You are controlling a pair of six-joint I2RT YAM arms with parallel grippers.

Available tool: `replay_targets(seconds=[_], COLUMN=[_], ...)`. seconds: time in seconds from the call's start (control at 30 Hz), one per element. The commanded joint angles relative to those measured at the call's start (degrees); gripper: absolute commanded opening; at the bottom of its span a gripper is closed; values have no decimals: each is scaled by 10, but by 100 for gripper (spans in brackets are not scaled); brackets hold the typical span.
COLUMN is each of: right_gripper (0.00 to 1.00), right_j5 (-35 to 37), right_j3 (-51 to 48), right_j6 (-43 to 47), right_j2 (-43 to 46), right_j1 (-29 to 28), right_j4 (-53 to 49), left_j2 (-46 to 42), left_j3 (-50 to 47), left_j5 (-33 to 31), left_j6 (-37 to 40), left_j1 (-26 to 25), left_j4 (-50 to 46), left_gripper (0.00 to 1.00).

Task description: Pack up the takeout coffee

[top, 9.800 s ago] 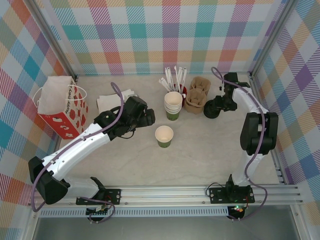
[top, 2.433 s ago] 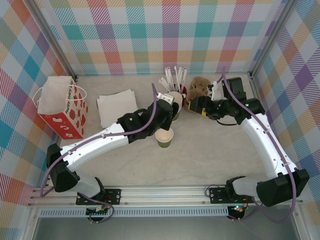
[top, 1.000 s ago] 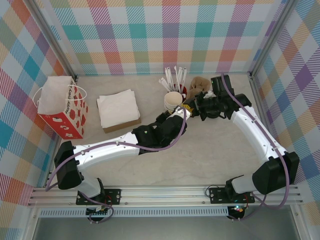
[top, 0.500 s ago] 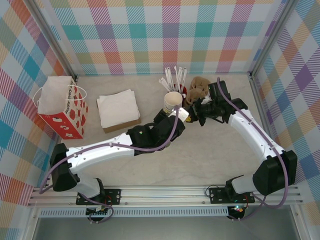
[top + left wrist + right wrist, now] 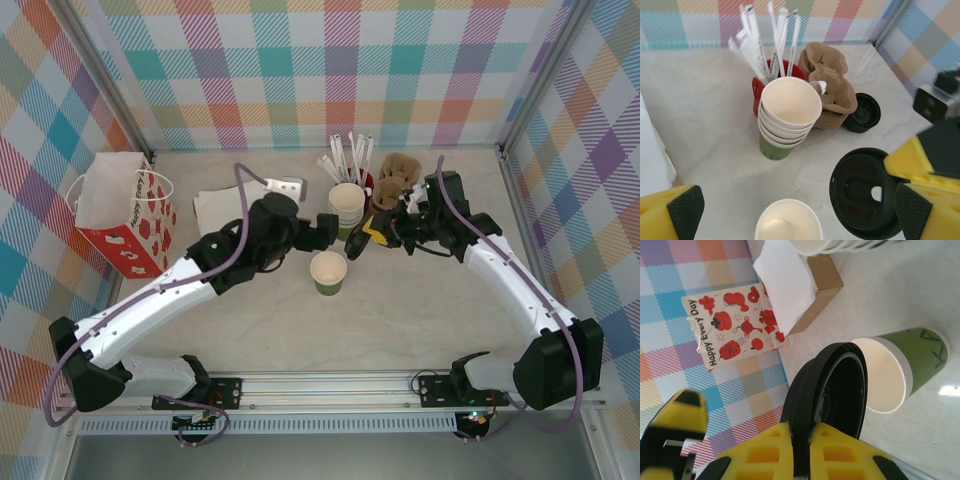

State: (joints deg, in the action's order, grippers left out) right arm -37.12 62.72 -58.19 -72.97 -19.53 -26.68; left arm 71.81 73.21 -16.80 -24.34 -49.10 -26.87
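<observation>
We saw the left gripper (image 5: 799,207) spread wide at the takeout coffee cup's (image 5: 328,271) 12 o'clock. The right gripper (image 5: 800,440) pinched 1 black lid (image 5: 835,385) at 1 o'clock.

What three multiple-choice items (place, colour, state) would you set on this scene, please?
1. The lone dark green paper cup stands: A in the red printed paper bag; B on the table, before the stacked paper cups; C in the brown cardboard carrier.
2. The round plastic lid in the fingers of the right gripper is: A white; B red; C black.
3. The fingers of the left gripper are: A open; B shut on a straw; C shut on napkins.
B, bare table under it; C, dark rim pinched; A, fingers spread wide.
</observation>
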Motion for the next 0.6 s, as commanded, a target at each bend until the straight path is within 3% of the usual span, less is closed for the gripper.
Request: replay_targets(seconds=[0.0, 0.13, 0.27, 0.57], right_gripper=[6, 6, 5, 5], right_j5=[-17, -37, -63, -66], right_j3=[-12, -27, -46, -63], right_j6=[73, 104, 106, 115], right_j2=[22, 27, 26, 29], right_j1=[2, 2, 0, -9], right_j4=[65, 95, 139, 168], left_j2=[-9, 6, 25, 68], left_j3=[-30, -48, -61, -60], left_j5=[138, 217, 270, 315], left_j6=[-163, -273, -342, -419], left_j1=[46, 84, 89, 89], left_j4=[6, 28, 86, 133], left_gripper=[100, 100, 100, 100])
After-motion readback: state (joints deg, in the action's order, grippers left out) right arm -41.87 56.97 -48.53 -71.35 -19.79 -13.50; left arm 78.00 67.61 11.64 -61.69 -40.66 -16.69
